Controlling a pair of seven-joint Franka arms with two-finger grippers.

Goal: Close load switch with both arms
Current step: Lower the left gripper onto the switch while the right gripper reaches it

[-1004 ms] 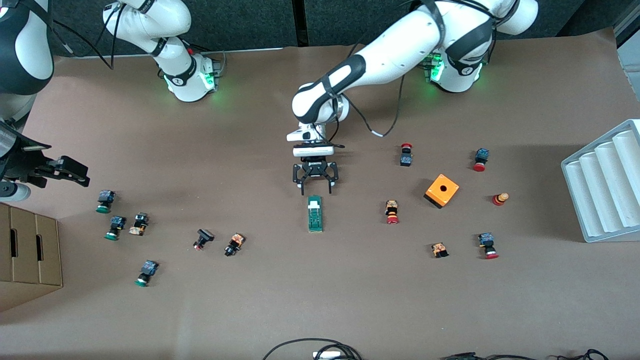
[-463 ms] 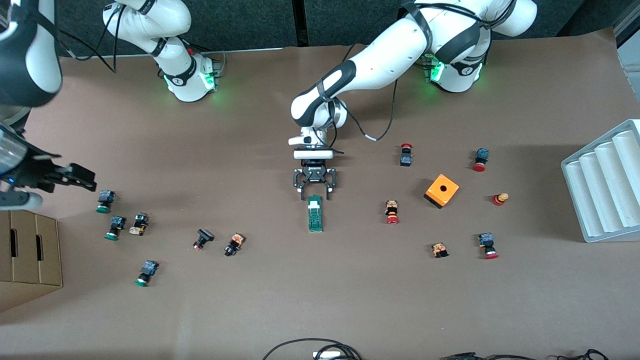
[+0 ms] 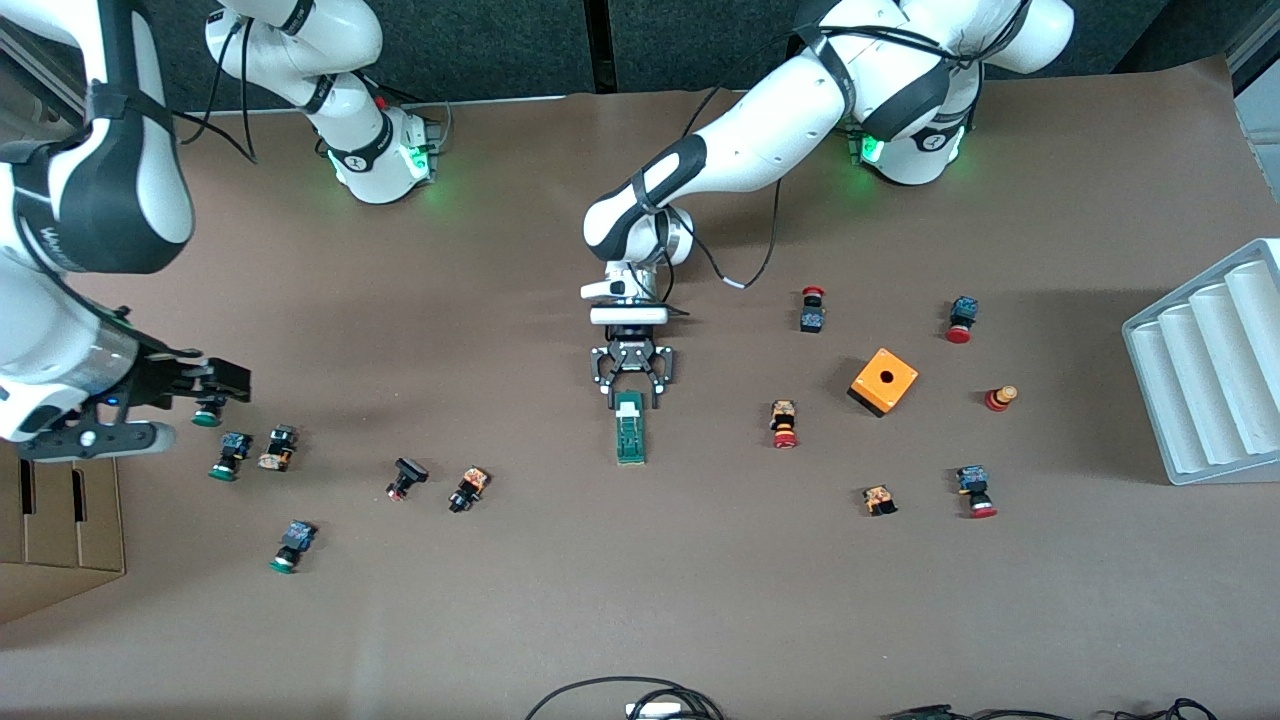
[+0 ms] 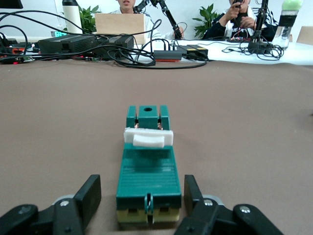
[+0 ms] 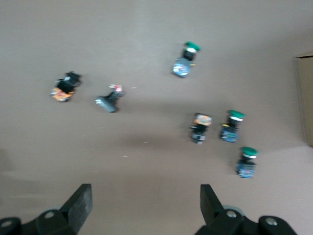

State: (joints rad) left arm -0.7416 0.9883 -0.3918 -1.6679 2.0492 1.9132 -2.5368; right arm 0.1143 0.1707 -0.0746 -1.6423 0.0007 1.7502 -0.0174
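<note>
The load switch (image 3: 630,430) is a narrow green block with a white handle piece (image 3: 628,408), lying mid-table. My left gripper (image 3: 632,398) is low at the switch's end that points to the robots. It is open, with one finger on each side of that end and not closed on it. In the left wrist view the switch (image 4: 149,169) lies between the black fingers (image 4: 191,192) of the left gripper (image 4: 142,195), and the white handle (image 4: 148,137) sits partway along it. My right gripper (image 3: 228,382) is open and empty over the push buttons at the right arm's end; the right wrist view shows it (image 5: 144,201) above several of them.
Small push buttons (image 3: 231,452) lie scattered at both ends of the table; several show in the right wrist view (image 5: 235,125). An orange cube with a hole (image 3: 884,381) and a white ribbed tray (image 3: 1210,360) sit toward the left arm's end. A cardboard box (image 3: 60,520) stands under the right arm.
My left gripper has come down and forward, so its fingers now flank the switch's end. My right arm has swung toward mid-table, carrying its gripper over the green-capped buttons.
</note>
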